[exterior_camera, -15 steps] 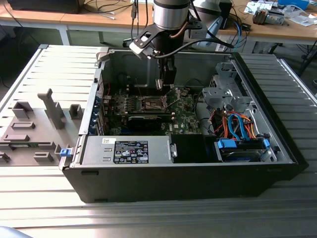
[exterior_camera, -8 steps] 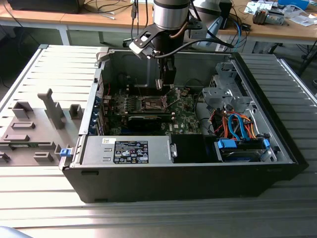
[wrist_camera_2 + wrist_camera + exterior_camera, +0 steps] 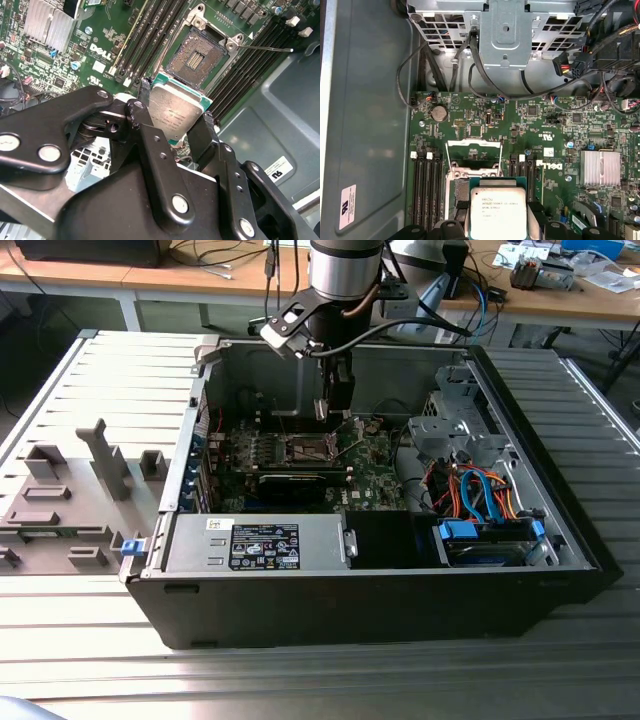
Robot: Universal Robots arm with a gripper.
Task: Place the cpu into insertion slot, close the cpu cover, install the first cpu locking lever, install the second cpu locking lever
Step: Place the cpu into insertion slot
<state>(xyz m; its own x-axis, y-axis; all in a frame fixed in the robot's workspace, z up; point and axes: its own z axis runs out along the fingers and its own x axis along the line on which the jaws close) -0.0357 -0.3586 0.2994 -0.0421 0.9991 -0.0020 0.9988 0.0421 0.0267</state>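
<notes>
Grooved metal slats form the table, and an open computer case lies on it with wooden desks behind. The arm reaches down into the case, its claw low over the green circuit board.

In both wrist views the claw is clamped on the cpu, its black fingers pressing two opposite edges and leaving the silvery-grey top bare. The chip hangs tilted just beside and above the insertion slot, apart from it, not yet seated. The slot's dark centre lies uncovered. In the first wrist view the cpu cover stands swung up off the slot, and in the second wrist view a thin lever rod juts free beside the slot.

The cpu looks light, stiff and flat, so weight is no worry. Its smooth metal lid probably offers little friction, and its underside and the slot's contact field are likely delicate. The edges look like the safest place to hold it, with just enough squeeze that it cannot slide or twist.
</notes>
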